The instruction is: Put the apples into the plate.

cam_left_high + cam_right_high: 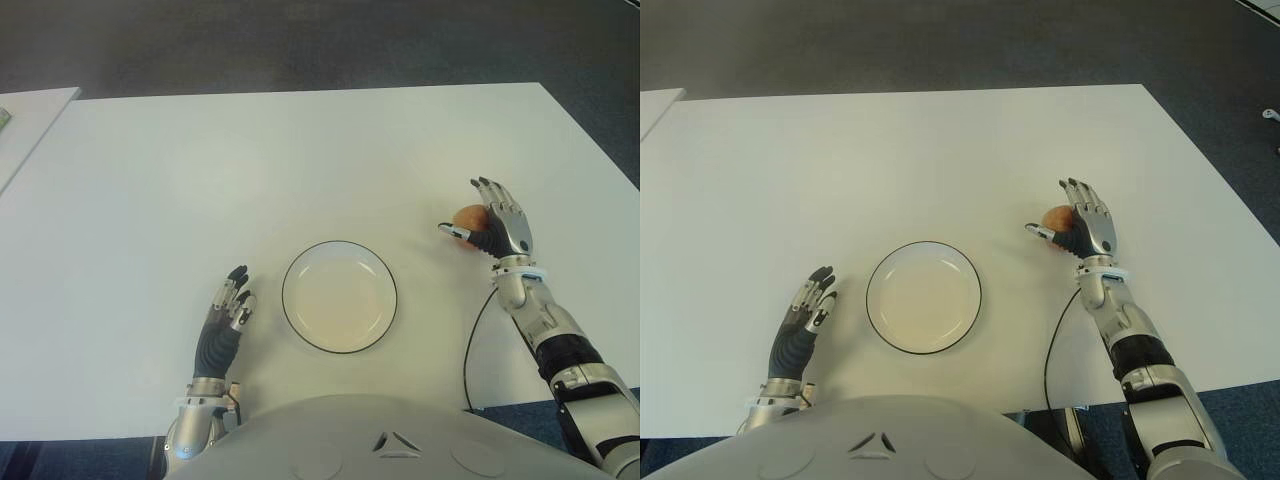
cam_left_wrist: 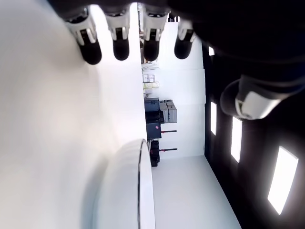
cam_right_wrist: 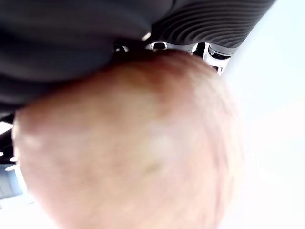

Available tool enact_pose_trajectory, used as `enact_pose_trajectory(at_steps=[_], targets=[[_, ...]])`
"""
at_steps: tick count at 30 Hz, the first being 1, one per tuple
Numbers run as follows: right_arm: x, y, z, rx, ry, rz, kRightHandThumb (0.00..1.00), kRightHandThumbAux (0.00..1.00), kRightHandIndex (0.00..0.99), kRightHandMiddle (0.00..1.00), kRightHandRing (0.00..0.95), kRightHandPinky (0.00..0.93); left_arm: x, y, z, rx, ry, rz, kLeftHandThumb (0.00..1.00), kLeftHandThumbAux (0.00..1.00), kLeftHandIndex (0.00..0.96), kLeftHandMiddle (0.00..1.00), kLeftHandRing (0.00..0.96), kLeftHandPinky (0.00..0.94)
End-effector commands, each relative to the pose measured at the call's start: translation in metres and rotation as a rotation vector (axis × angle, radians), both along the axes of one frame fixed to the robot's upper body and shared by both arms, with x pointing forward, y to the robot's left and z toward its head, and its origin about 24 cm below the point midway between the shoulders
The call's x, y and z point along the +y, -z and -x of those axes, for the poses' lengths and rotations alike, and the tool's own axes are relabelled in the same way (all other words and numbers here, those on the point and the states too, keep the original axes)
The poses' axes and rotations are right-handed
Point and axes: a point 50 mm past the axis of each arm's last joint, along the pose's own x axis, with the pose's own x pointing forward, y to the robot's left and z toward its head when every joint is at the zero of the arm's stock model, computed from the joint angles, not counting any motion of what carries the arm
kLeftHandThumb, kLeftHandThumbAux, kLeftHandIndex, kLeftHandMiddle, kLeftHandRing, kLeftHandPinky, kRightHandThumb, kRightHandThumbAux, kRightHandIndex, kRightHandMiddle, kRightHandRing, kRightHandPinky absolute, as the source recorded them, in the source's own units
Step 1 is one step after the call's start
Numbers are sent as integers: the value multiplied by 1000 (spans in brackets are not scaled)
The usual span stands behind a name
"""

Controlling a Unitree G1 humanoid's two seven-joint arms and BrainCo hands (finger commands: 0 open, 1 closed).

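Right hand is open beside an apple, right of the empty plate

Nearest, the left hand [image 1: 226,318] lies left of the white plate [image 1: 339,297], fingers [image 2: 121,46] extended, holding nothing. Farther right, the right hand [image 1: 502,230] is open beside a reddish apple [image 1: 469,222] over the white table [image 1: 200,180].

One apple [image 1: 468,219], one plate [image 1: 339,296], two tables [image 1: 200,180], and two robot hands are visible.
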Motion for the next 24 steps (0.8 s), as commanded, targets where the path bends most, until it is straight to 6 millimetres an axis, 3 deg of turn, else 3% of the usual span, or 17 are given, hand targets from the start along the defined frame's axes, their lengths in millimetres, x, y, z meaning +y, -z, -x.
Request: enact_pose_trajectory(at_steps=[1,16,19,20,21,23,24], targets=[[1,10,16,68,-15,-2,287,268,0,0,0,0,0,5,6,42,2,-2,0,394,0,0,0,0],[7,4,14,31,-64,-12,320,286,0,34,21,3,-2,7,4,43,6,6,1,388,0,0,0,0],[11,-2,9,-15,-80,-28,410,323,87,110,91,100,-3,7,3,38,4,11,2,384,0,0,0,0],[12,-4,8,-26,-83,-31,464,346,175,213,185,185,-3,6,3,36,3,11,2,383,0,0,0,0],[13,-6,7,-46,-86,-32,483,354,207,250,219,216,-4,6,3,32,2,9,2,383,0,0,0,0],[14,-8,6,-67,-90,-33,546,389,377,439,405,352,-4,6,3,27,1,8,2,381,0,0,0,0],[13,-10,6,-81,-93,-30,554,393,400,465,431,371,-4,5,3,25,-1,8,2,381,0,0,0,0]])
